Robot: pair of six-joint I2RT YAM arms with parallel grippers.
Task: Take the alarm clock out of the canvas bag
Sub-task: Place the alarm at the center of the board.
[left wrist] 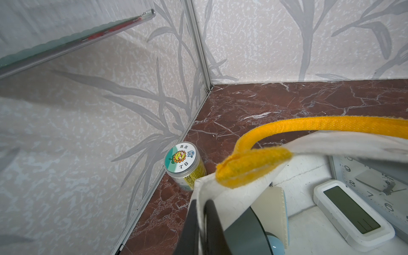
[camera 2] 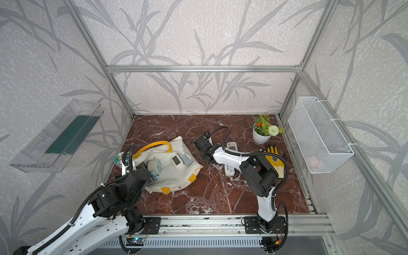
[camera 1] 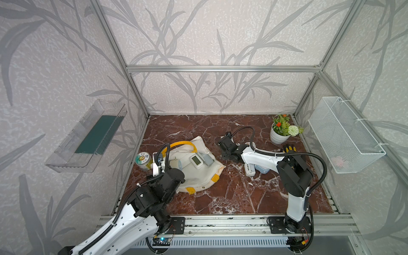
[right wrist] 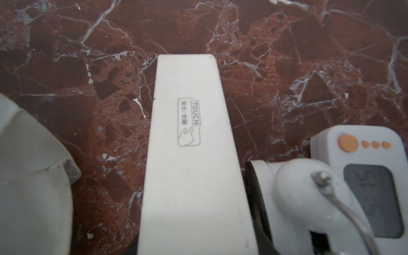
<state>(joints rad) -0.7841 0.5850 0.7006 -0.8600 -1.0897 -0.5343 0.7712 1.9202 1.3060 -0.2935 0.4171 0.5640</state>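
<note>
left jaws pinching canvas bag (left wrist: pixel 223 198) rim, wall (left wrist: pixel 88 136) close

"TOUCH" on white slab (right wrist: pixel 192 136); "8", "7" on clock dial (left wrist: pixel 364 176)

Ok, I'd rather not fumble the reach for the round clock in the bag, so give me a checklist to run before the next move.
1. Left end effector gripping the canvas bag: ok, shut on the white rim below the handle patch.
2. Round alarm clock exposed in the open mouth: ok.
3. Clock free of neighbours: not ok; a digital clock and a grey item lie close beside it.
4. Yellow handle off the clock: ok, it arches along the far side.
5. Right end effector free to reach: not ok; it is holding a white slab marked TOUCH.
</note>
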